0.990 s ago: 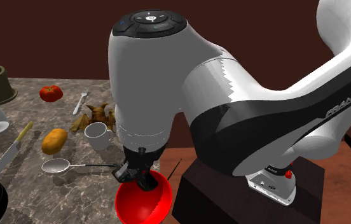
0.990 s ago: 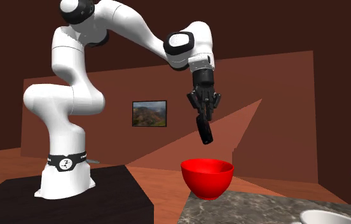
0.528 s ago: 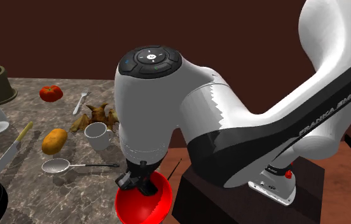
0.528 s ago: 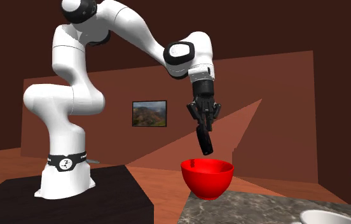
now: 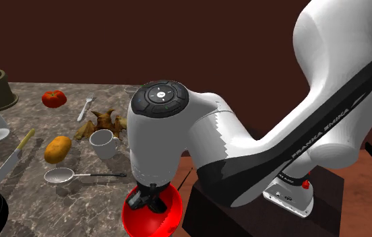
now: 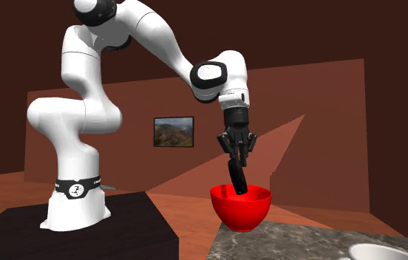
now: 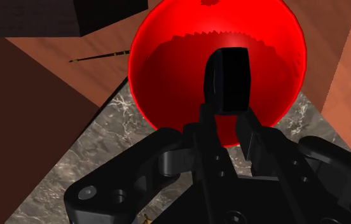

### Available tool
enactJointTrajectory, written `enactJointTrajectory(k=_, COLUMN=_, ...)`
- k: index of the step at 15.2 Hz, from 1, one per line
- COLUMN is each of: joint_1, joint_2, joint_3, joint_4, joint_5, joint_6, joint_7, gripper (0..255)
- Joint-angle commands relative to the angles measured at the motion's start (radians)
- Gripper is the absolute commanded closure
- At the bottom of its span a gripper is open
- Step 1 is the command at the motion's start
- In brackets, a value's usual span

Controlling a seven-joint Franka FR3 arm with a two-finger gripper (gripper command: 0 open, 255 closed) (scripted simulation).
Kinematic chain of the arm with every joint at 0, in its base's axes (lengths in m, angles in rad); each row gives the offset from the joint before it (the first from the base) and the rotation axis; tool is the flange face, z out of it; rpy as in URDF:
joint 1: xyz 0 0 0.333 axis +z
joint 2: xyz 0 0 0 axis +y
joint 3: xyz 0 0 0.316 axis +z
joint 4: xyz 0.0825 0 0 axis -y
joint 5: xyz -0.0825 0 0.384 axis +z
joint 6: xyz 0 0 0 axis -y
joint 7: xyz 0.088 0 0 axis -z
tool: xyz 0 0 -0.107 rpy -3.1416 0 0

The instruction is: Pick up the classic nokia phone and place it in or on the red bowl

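Observation:
The black phone (image 6: pixel 236 178) hangs upright from my gripper (image 6: pixel 236 156), whose fingers are shut on its upper end. Its lower end dips just inside the rim of the red bowl (image 6: pixel 241 207). The wrist view looks down the phone (image 7: pixel 227 79) into the red bowl (image 7: pixel 168 70), with my gripper (image 7: pixel 226 121) clasping the phone between both fingers. In the shoulder view the gripper (image 5: pixel 149 200) sits low over the red bowl (image 5: pixel 168 217), which stands at the near corner of the marble table (image 5: pixel 77 202); the arm hides the phone there.
Further back on the table lie a metal spoon (image 5: pixel 67 176), a white mug (image 5: pixel 102 143), an orange fruit (image 5: pixel 57 149), a knife (image 5: pixel 9 159), a tomato (image 5: pixel 54 98), a fork (image 5: pixel 85 106) and a brown figure (image 5: pixel 104 121). The stand (image 5: pixel 259 215) is beside the bowl.
The arm has lowered steadily, carrying the phone from well above the bowl down until its lower end is inside the rim. The grip on the phone is unchanged.

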Motion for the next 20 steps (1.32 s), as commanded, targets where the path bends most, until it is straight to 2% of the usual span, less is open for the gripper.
enactJointTrajectory(k=1, joint_1=-0.002, joint_2=0.016, joint_3=0.002, joint_4=-0.004, joint_5=-0.017, joint_6=0.016, joint_7=0.012, gripper=255)
enactJointTrajectory(k=8, joint_1=-0.001, joint_2=0.016, joint_3=0.001, joint_4=-0.004, joint_5=-0.017, joint_6=0.016, joint_7=0.012, gripper=255)
enactJointTrajectory(k=9, joint_1=-0.001, joint_2=0.016, joint_3=0.001, joint_4=-0.004, joint_5=-0.017, joint_6=0.016, joint_7=0.012, gripper=0)
enactJointTrajectory(k=14, joint_1=-0.001, joint_2=0.016, joint_3=0.001, joint_4=-0.004, joint_5=-0.017, joint_6=0.016, joint_7=0.012, gripper=0)
enactJointTrajectory(k=17, joint_1=0.008, joint_2=-0.074, joint_3=-0.008, joint_4=0.030, joint_5=0.069, joint_6=-0.084, joint_7=-0.050, gripper=0)
enactJointTrajectory(k=20, joint_1=0.013, joint_2=-0.094, joint_3=-0.014, joint_4=0.041, joint_5=0.086, joint_6=-0.111, joint_7=-0.062, gripper=0)
